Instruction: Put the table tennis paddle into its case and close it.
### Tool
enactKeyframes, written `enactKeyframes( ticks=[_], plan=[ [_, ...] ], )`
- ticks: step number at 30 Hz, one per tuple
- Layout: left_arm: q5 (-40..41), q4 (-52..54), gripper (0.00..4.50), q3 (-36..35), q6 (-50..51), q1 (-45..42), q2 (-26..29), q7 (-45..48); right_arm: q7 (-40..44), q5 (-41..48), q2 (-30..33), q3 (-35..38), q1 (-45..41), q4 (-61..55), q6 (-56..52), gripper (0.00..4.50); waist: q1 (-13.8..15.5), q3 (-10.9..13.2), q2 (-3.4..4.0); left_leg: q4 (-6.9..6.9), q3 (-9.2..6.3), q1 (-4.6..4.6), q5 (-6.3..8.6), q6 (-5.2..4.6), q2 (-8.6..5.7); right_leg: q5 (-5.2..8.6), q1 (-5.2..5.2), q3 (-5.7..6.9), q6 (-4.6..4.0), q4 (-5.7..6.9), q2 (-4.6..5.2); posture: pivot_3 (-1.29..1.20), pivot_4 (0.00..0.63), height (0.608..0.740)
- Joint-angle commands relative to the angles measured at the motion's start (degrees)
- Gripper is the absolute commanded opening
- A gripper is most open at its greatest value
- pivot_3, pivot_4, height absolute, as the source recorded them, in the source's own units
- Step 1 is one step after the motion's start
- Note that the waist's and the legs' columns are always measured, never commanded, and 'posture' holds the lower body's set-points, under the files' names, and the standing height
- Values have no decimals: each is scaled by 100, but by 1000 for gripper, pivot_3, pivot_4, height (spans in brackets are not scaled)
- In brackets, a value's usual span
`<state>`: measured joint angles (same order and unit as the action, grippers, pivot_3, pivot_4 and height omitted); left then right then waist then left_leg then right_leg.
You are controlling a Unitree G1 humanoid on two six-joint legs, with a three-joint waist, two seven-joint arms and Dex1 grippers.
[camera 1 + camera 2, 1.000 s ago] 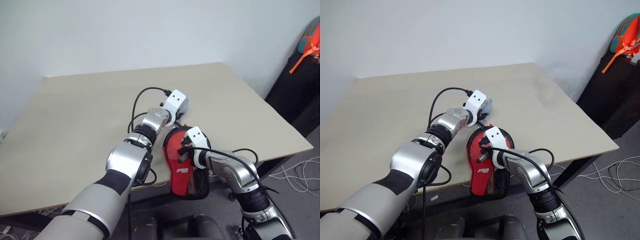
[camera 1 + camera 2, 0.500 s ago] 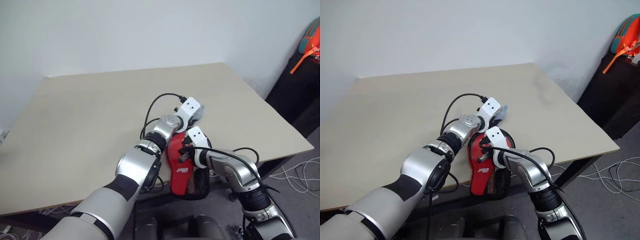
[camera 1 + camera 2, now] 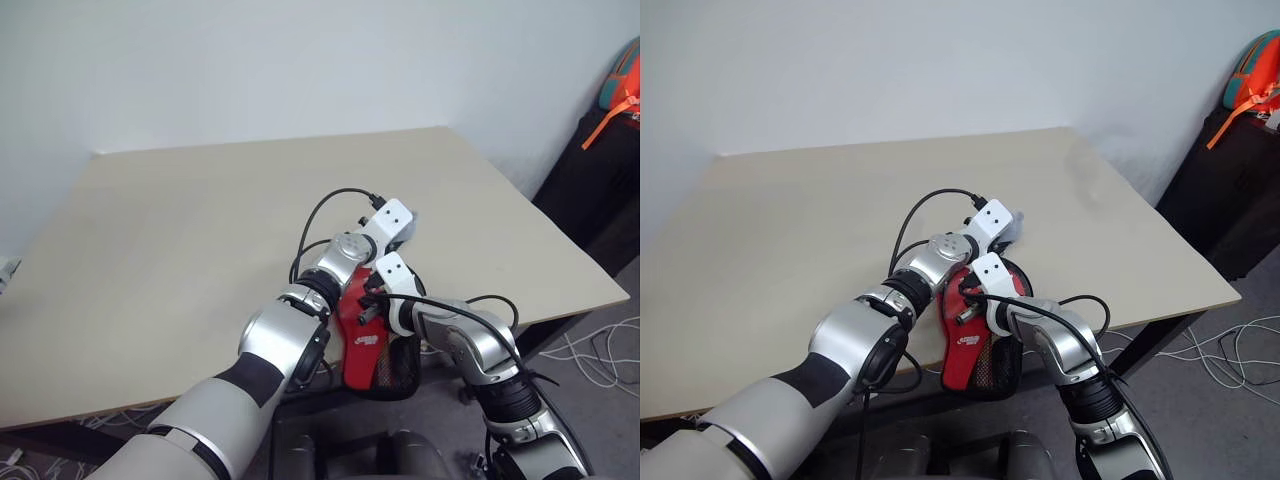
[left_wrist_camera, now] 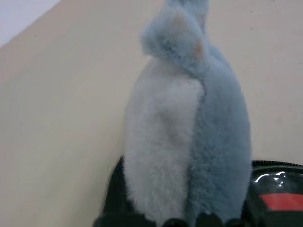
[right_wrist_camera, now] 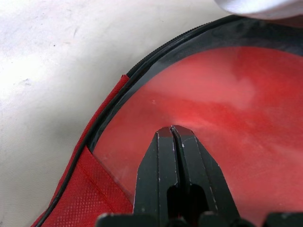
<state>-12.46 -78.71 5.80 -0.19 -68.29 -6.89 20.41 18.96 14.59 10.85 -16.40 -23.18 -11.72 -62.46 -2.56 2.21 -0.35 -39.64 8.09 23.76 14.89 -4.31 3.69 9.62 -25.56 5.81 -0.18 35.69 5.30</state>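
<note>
Left arm: stretched forward across the near table edge, its left gripper (image 3: 400, 222) at the far rim of the case, against a fluffy blue-and-white plush toy (image 4: 189, 118); whether its fingers are apart or together cannot be told.
Right arm: bent in from the right, right gripper (image 5: 174, 137) pinched fully together, tips pressed on the clear lining.
Case (image 3: 368, 350): at the near table edge, mesh end overhanging.
Paddle (image 5: 227, 109): red face inside the case, under the lining.
Table (image 3: 180, 230): pale wood.
Room: light wall; dark bags on the right.

Both arms reach fwd near worktop's front edge. Left gripper (image 3: 405, 228) just beyond right gripper (image 5: 175, 137); right's fingers pressed tight together, angled down.
</note>
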Motion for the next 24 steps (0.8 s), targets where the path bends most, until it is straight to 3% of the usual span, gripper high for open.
enactKeyframes(
  ticks=[1, 2, 15, 21, 24],
  plan=[
    [109, 261, 2791, -85, -84, -122, 44, 269, 45, -28, 32, -36, 27, 171, -22, 0, -1, 0, 0, 0, 0, 0, 0, 0, 0, 0, 0, 1, 0, 0, 0, 0, 0, 724],
    [96, 269, 3077, -62, -81, -107, 88, 456, 91, -13, 35, -62, 26, 125, 35, 0, -1, 0, 0, 0, 0, 0, 0, 0, 0, 0, 0, 1, 0, 0, 0, 0, 0, 724],
    [503, 453, 3077, -395, 0, 10, 536, 1699, 873, 289, 331, 105, 3, -398, 651, 0, -6, 1, 1, -3, 0, 12, 1, -2, 2, 0, -10, 0, 0, 1, 0, 0, 0, 724],
    [846, 748, 3077, -492, -95, 143, 721, 2811, 872, 191, 440, 127, -75, -162, 783, 0, -6, 1, 2, -5, 2, 17, 2, -3, 0, 0, -16, 0, 0, 1, -3, 0, 0, 724],
    [838, 785, 3625, -462, -7, 198, 809, 2904, 857, 177, 425, 115, -107, -96, 818, 0, -6, 1, 1, -11, 1, 28, 2, -3, 0, 0, -22, 1, 0, 2, -2, 0, 0, 724]
  ],
)
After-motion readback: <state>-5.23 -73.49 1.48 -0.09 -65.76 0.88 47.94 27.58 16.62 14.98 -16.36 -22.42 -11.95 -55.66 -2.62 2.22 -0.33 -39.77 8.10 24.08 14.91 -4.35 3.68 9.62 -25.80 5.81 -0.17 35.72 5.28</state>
